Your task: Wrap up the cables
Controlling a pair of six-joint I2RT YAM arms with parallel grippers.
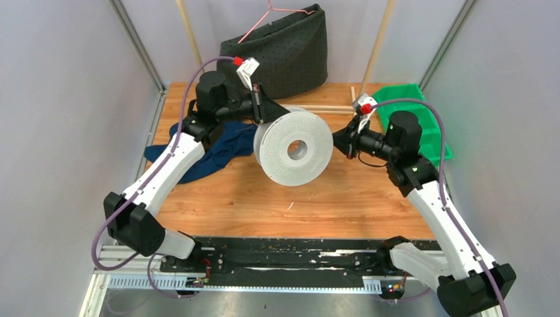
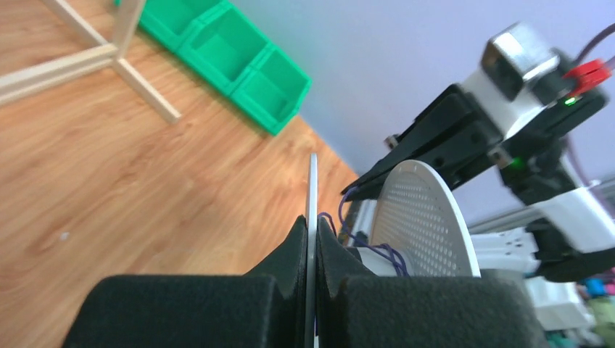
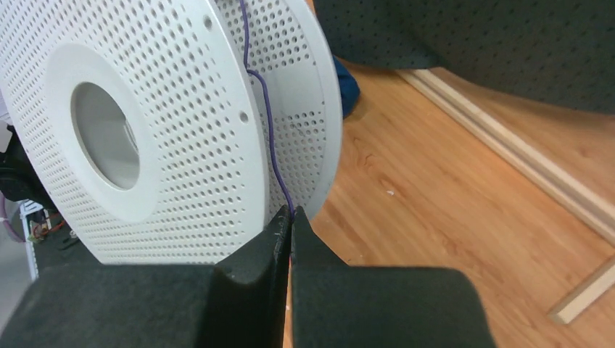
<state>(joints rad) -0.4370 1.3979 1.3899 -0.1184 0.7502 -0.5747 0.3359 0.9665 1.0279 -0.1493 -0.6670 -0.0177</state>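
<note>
Thin dark cable point(image 3: 273, 148) runs from between the flanges of the perforated grey-white plastic spool point(image 1: 294, 148), high above the wooden tabletop point(image 1: 264, 205), to the right fingers point(image 3: 304, 243), which are clenched on it. The left fingers point(image 2: 290, 254) clamp a flange rim. A hard pull would likely slip the cable free or twist the spool loose.

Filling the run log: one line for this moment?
left gripper: shut on spool flange | right gripper: shut on cable | cable: runs between flanges

Pale lilac-grey walls point(image 1: 59, 99) enclose a light-brown wooden worktop point(image 1: 264, 205) under soft, even light. Slanting silver metal frame posts point(image 1: 137, 43) rise at its far corners, and a black metal rail point(image 1: 290, 254) edges the near side.
</note>
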